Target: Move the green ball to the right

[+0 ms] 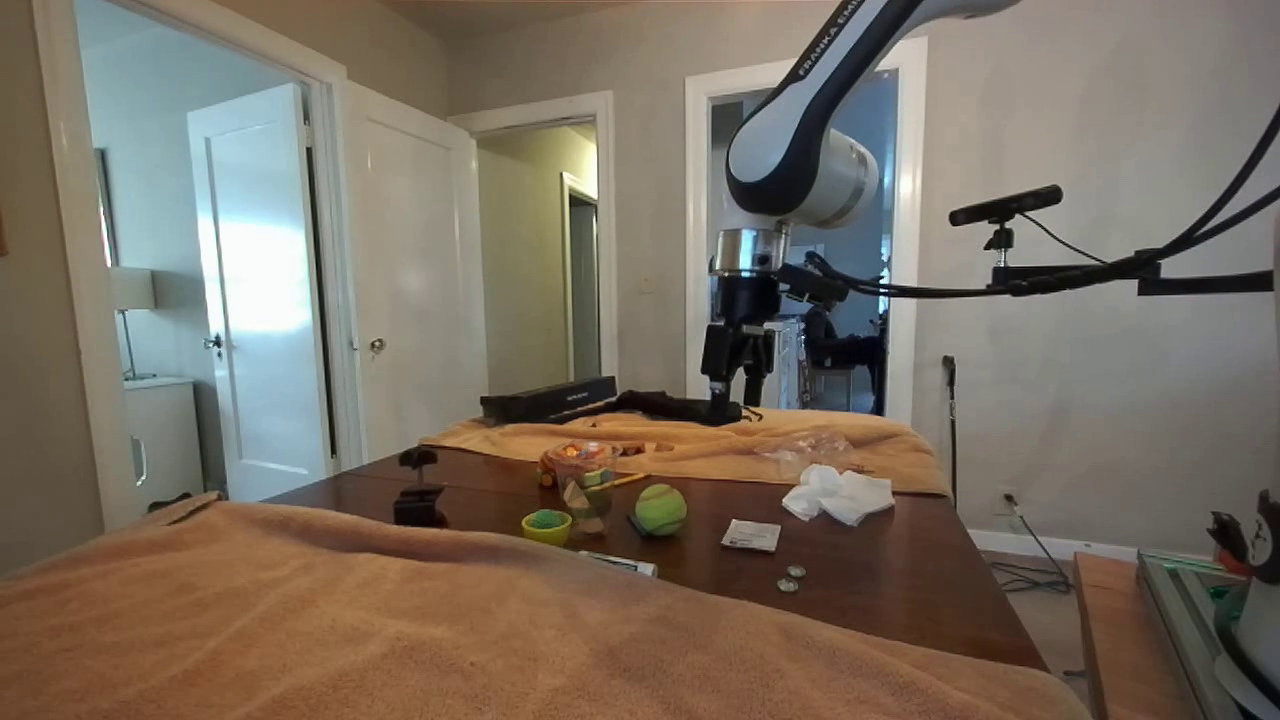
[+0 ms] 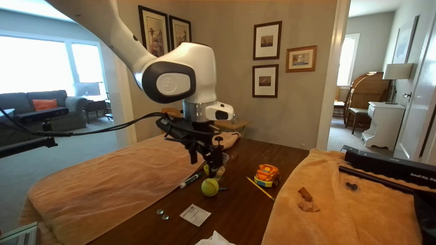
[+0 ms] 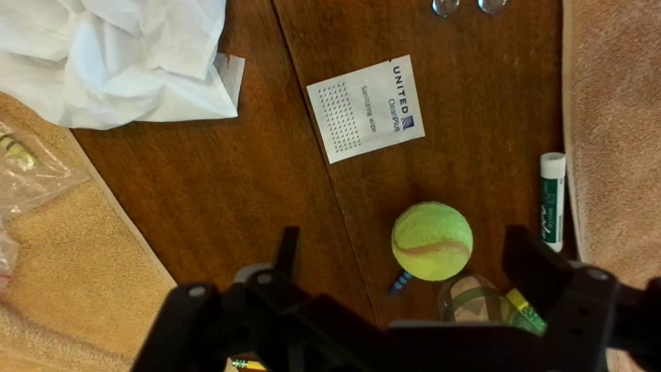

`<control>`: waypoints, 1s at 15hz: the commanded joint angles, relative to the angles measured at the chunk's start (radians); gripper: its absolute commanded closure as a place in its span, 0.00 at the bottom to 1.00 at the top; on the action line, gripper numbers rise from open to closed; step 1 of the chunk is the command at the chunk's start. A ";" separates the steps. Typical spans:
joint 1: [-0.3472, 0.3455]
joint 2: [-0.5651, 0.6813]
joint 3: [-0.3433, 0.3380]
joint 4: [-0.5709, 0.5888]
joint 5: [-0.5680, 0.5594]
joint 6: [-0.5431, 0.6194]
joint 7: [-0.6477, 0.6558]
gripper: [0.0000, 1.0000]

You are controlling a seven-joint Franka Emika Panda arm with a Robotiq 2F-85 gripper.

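Yellow-green tennis ball [image 1: 661, 510] sits on the dark wood table [image 1: 880, 590], in an exterior view left of the sanitizing wipe packet [image 1: 751, 536] and right of the small yellow cup [image 1: 546, 536]. Crumpled white tissue [image 1: 838, 496] lies farther right, beyond the packet; two glass beads [image 1: 788, 585] nearer. Gripper [image 3: 402, 245] hangs above the table, its two fingers spread wide, ball clear of both. Wrist view: green-labelled marker [image 3: 552, 201] to the ball's right, along the orange towel [image 3: 614, 103]; clear cup [image 3: 447, 302] just beside the ball.

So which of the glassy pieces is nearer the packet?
The left piece in the wrist view; the right piece lies farther from the wipe packet, nearer the right towel.
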 commanded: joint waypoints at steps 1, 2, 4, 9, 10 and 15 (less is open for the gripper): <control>-0.017 0.061 0.009 0.005 0.020 0.098 -0.013 0.00; -0.018 0.081 0.012 0.005 0.021 0.132 -0.014 0.00; -0.018 0.124 0.022 0.013 0.044 0.173 -0.030 0.00; -0.026 0.226 0.095 0.022 0.103 0.294 -0.078 0.00; -0.032 0.241 0.119 0.023 0.122 0.324 -0.099 0.00; -0.085 0.318 0.224 0.059 0.165 0.389 -0.168 0.00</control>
